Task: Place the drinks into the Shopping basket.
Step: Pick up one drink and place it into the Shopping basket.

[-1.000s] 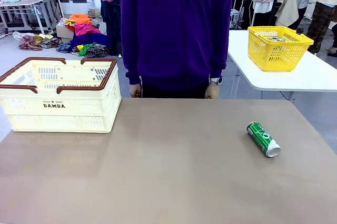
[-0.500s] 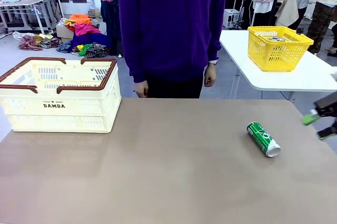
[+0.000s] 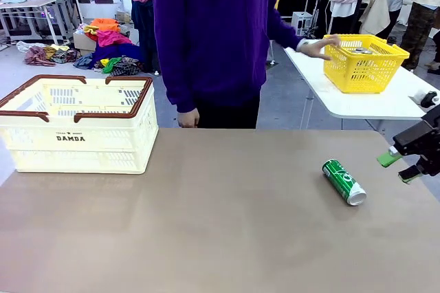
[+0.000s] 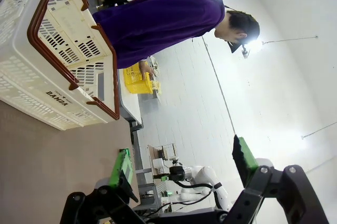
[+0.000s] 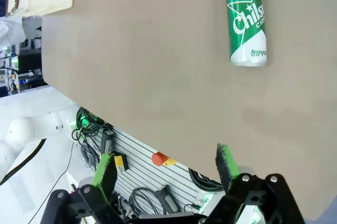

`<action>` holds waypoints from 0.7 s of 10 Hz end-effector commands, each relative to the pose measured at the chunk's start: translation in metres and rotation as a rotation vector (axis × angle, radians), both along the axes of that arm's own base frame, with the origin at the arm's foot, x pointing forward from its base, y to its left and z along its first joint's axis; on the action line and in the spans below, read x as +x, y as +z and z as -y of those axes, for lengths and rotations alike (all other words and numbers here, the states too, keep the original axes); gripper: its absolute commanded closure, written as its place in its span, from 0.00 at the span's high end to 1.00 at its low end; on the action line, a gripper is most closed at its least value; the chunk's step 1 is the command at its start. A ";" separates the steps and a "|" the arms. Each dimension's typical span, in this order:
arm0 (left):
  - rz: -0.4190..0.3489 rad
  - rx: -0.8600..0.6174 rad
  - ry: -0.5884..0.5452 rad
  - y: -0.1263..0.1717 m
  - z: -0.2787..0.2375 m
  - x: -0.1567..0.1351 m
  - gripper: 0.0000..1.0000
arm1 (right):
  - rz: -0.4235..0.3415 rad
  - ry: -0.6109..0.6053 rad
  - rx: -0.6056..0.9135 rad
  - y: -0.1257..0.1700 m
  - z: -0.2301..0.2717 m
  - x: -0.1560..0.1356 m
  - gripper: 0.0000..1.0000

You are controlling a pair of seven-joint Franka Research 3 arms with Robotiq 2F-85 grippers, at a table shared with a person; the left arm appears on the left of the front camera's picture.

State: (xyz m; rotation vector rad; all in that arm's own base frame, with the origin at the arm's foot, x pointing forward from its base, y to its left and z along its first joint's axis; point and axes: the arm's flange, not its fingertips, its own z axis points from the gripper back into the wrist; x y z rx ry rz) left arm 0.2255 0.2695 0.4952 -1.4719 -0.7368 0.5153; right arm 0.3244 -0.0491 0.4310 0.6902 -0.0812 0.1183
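The left end effector shows in its own wrist view with its green-padded fingers spread wide and nothing between them. Beyond it is the Shopping basket, whose black "DAMDA" print faces the camera. From the front, that cream basket with its brown rim and handles stands upright at the far left corner of the brown worktop. In the middle, behind the worktop's far edge, stands a person in a purple top. One hand hangs down by the worktop edge. The other hand reaches out to the right and touches the rim of a yellow mesh basket that sits on a white worktop farther back. Right of centre on the brown worktop lies the green can, on its side, well apart from the Shopping basket, its silver end pointing near and right. The right wrist view shows the same can with white lettering and stars, lying alone on the bare surface. At the worktop's right edge, just right of the can and not touching it, hangs the right end effector; its fingers are wide apart and hold nothing, as its wrist view confirms.
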 end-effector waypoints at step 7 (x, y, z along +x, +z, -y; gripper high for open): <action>0.015 -0.001 -0.004 0.001 -0.001 -0.001 1.00 | 0.045 0.094 -0.420 -0.075 -0.060 0.087 1.00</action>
